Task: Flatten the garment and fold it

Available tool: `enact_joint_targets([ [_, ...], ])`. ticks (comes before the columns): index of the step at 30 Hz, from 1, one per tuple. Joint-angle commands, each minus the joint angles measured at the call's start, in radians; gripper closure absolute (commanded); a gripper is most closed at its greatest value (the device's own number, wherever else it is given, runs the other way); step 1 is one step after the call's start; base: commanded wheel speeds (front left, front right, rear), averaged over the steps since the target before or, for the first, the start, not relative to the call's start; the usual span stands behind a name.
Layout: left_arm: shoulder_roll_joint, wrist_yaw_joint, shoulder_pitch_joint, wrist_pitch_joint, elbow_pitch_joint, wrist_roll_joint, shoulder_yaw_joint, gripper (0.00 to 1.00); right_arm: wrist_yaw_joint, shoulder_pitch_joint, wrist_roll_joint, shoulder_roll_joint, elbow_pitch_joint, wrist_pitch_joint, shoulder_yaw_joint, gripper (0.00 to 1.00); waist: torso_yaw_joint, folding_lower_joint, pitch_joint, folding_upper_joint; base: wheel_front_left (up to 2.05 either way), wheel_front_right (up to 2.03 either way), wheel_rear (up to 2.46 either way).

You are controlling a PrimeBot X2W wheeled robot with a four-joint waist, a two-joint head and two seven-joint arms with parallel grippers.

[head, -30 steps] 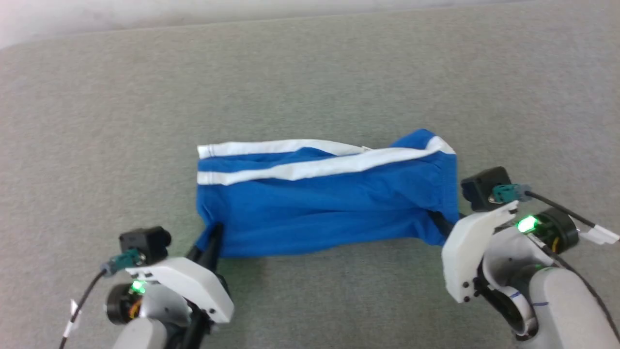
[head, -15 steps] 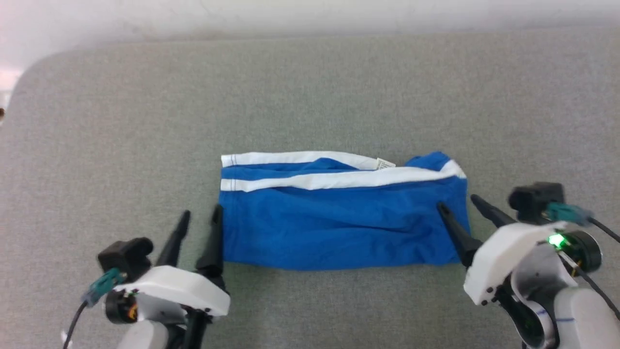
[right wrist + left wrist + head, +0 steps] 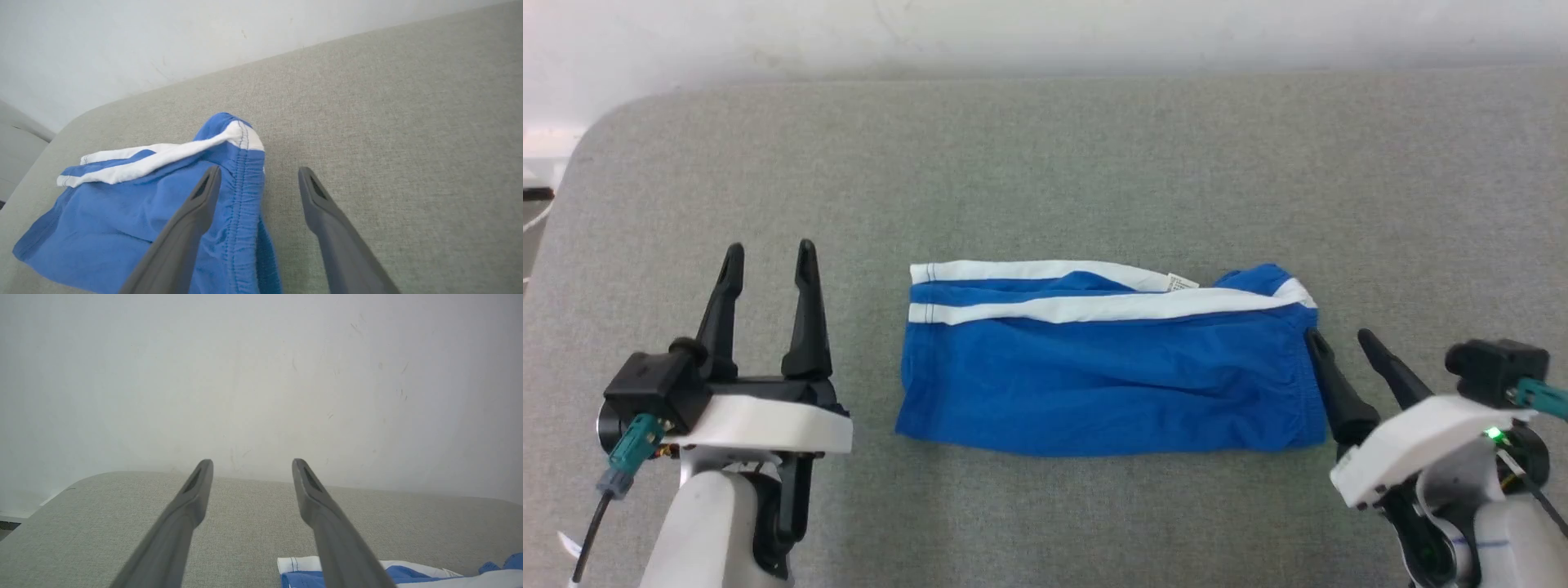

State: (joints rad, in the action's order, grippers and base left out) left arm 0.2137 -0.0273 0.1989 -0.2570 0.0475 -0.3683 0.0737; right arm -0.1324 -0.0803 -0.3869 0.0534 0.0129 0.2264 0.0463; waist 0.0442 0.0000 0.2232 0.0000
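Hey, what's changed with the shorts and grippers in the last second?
Both grippers let go of the near corners of the garment. The left gripper opened and drew away to the left, clear of the cloth; the right gripper opened and backed off slightly, one finger over the waistband end. The garment stayed a long folded strip on the grey surface; the camera shifted too.
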Motion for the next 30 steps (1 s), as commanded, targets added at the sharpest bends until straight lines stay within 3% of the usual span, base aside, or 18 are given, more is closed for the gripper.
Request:
enact_joint_targets([
  [1,-0.016,0.011,0.015,-0.004,0.002,0.029,-0.015,0.0,0.002,-0.031,-0.002,-0.003,0.023,-0.007,-0.001,0.0,0.002,0.0,0.011,0.0,0.0,0.0,0.0],
  [8,-0.087,0.047,0.038,-0.005,0.018,0.137,-0.077,0.0,0.002,-0.141,0.029,-0.003,0.194,0.058,-0.032,0.0,0.004,0.0,0.037,0.0,0.0,0.0,0.0],
  [13,-0.116,0.079,0.037,-0.005,0.031,0.162,-0.108,0.0,0.002,-0.195,0.076,-0.003,0.284,0.164,-0.06,0.0,0.009,0.0,0.051,0.0,0.0,0.0,0.0],
  [21,-0.146,0.111,0.033,-0.005,0.034,0.169,-0.141,0.0,0.002,-0.245,0.088,-0.003,0.313,0.346,-0.183,0.0,0.014,0.0,0.063,0.0,0.0,0.0,0.0],
  [22,-0.148,0.114,0.03,-0.005,0.034,0.168,-0.146,0.0,0.002,-0.247,0.087,-0.003,0.311,0.364,-0.196,0.04,0.014,0.0,0.063,0.0,0.0,0.0,0.0],
  [24,-0.152,0.12,0.026,-0.005,0.037,0.171,-0.153,0.0,0.002,-0.25,0.087,-0.003,0.3,0.381,-0.206,0.7,0.012,0.0,0.061,0.0,0.0,0.0,0.0],
  [25,-0.153,0.122,0.023,-0.005,0.037,0.174,-0.155,0.0,0.002,-0.252,0.094,-0.003,0.293,0.383,-0.205,0.93,0.011,0.0,0.059,0.0,0.0,0.0,0.0],
  [26,-0.154,0.123,0.02,-0.005,0.038,0.176,-0.159,0.0,0.002,-0.252,0.099,-0.003,0.285,0.382,-0.2,1.0,0.008,0.0,0.056,0.0,0.0,0.0,0.0],
  [30,-0.158,0.128,0.009,-0.005,0.03,0.182,-0.174,0.0,0.002,-0.236,0.146,-0.003,0.246,0.386,-0.146,1.0,-0.002,0.0,0.039,0.0,0.0,0.0,0.0],
])
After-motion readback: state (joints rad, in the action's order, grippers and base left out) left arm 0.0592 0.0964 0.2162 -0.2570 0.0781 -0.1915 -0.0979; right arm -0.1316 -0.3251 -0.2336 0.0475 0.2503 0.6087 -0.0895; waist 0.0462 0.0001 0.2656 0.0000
